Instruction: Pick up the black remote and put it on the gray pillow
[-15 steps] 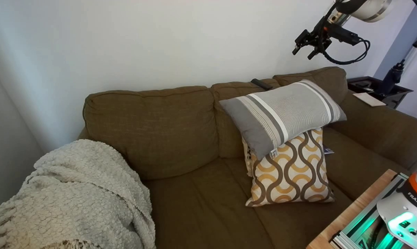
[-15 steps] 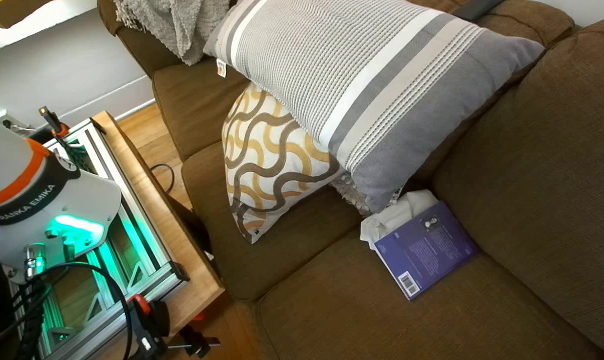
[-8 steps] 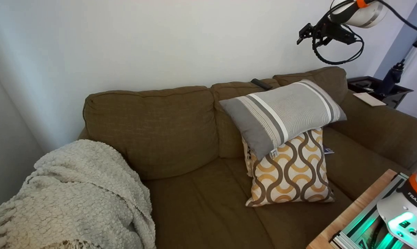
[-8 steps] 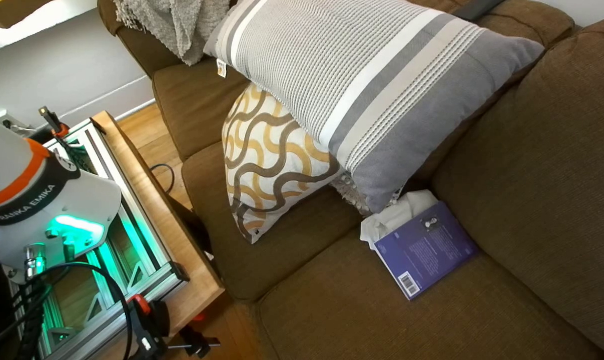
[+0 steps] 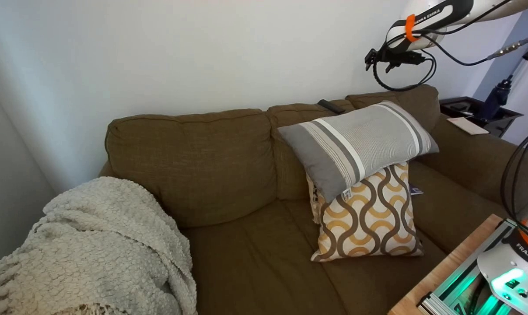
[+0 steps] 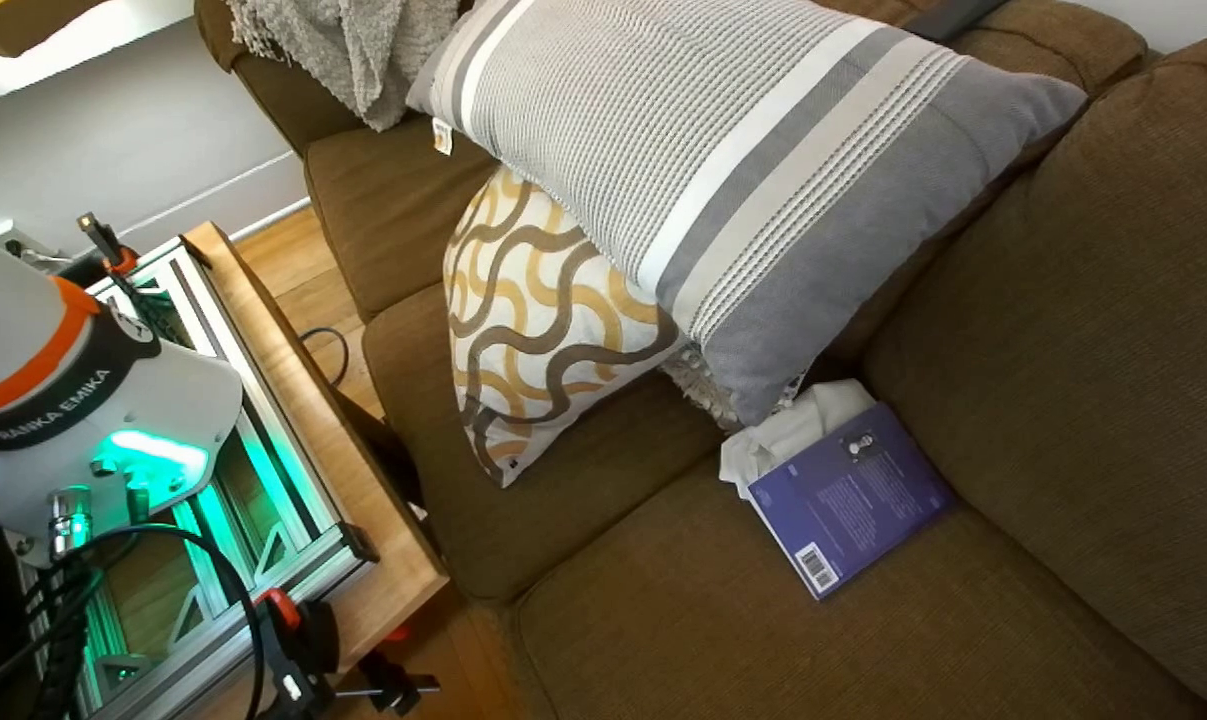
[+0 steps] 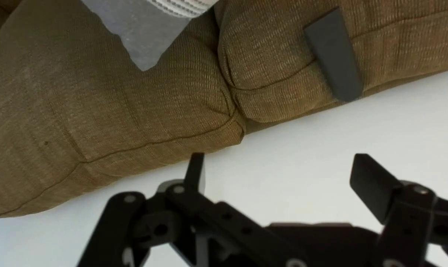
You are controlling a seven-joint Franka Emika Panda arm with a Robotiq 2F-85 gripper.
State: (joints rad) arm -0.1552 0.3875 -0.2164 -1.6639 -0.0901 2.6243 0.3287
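Observation:
The black remote (image 5: pixel 331 106) lies on top of the sofa's back cushion, behind the gray pillow (image 5: pixel 362 144). In an exterior view the remote (image 6: pixel 953 18) is cut off by the top edge. The gray pillow (image 6: pixel 723 150) with whitish stripes lies tilted on the patterned cushion. In the wrist view the remote (image 7: pixel 334 55) is at the upper right and a corner of the gray pillow (image 7: pixel 146 35) is at the top. My gripper (image 5: pixel 378 66) is in the air above the sofa back, right of the remote. In the wrist view my gripper (image 7: pixel 279 167) is open and empty.
A mustard-and-white patterned cushion (image 5: pixel 368 214) sits under the gray pillow. The white wall (image 7: pixel 283 148) rises right behind the sofa back (image 5: pixel 194 166). A purple book (image 6: pixel 853 500) lies on the seat. A fluffy blanket (image 5: pixel 110 245) covers the sofa's far end.
The arm has swung, and more of its forearm shows in an exterior view. My gripper has moved mostly level, ending a little lower. The remote and pillows have not moved.

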